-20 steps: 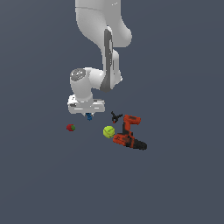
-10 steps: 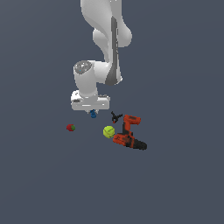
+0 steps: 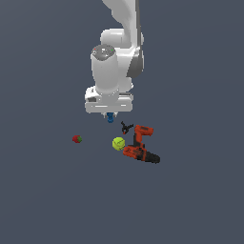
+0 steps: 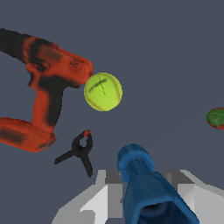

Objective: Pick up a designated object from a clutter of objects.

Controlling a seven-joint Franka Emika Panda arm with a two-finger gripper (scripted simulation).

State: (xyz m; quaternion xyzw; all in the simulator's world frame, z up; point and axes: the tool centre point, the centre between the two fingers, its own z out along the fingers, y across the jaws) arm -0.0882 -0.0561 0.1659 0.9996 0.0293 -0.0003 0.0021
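My gripper is shut on the bright blue knobbly bolt-shaped piece and holds it in the air above the floor. In the wrist view the blue piece fills the near foreground between the grey fingers. Below lie the yellow-green ball, the orange-and-black power drill, the black-and-red clamp and the red strawberry-like thing. The wrist view shows the ball, the drill, the clamp and the strawberry at the frame edge.
The floor is a plain dark grey surface. The white arm rises above the gripper. The ball touches the drill; the clamp lies just beside them. The strawberry lies apart, toward the exterior view's left.
The arm has lifted and swung toward the exterior view's right, carrying the blue piece higher. The ball, drill, clamp and strawberry have not moved.
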